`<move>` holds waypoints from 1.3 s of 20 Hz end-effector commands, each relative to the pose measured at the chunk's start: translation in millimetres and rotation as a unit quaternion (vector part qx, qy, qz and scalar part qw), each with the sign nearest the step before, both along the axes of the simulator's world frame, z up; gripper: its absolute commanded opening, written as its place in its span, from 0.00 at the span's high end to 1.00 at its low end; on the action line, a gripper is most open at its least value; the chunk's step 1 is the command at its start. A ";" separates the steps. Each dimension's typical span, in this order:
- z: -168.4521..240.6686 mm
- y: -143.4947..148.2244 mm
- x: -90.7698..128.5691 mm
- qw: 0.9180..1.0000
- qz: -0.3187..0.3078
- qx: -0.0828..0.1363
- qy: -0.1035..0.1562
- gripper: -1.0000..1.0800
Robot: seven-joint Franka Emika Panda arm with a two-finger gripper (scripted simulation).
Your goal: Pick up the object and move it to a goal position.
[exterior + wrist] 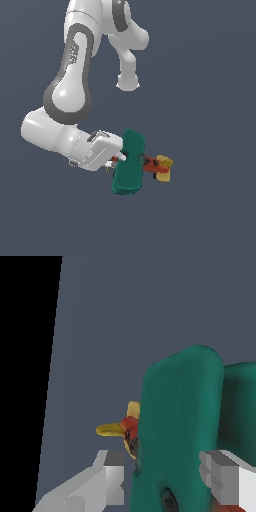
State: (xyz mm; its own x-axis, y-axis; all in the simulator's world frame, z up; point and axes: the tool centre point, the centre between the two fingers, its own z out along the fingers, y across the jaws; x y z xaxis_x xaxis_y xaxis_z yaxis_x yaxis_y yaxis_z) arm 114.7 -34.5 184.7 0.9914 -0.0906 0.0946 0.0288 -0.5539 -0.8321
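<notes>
Dark blue-gray background (pixel 210 75) fills the whole exterior view, flat and plain, with no edge or line to show where a surface begins. The white robot arm (pixel 70 95) comes down from about 12 o'clock, bends, and reaches sideways toward the middle of the picture. Its gripper (pixel 116 161) points toward 3 o'clock.

The toy biplane (pixel 131 165) is right at the end of the gripper, a little below the middle of the exterior view. Its broad teal-green wings (pixel 129 172) stand up tall, running from about 12 o'clock to 6 o'clock. Its red-orange body (pixel 150 164) sticks out toward 3 o'clock, and a yellow part (pixel 164 165) sits at the far end (tail or propeller, I cannot tell which from here).

In the wrist view the wings (pixel 177 431) look very big and close. One gray finger (pixel 112 476) is on one side of the wings and the other finger (pixel 222 478) is on the other side. The fingers are closed in on the plane, holding it by its wings between them. A bit of red body and a yellow piece (pixel 120 428) peek out past the edge of the wing. A black strip runs down one side of the wrist view.
</notes>
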 end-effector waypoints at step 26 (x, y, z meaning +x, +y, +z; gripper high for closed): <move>-14.0 3.4 10.6 0.999 -0.011 0.041 -0.014 0.38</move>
State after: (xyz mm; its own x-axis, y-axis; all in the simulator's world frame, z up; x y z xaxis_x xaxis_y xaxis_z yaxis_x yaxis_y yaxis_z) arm 125.8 -41.0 173.6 0.9843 -0.1290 0.1208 0.0417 -0.4948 -0.8680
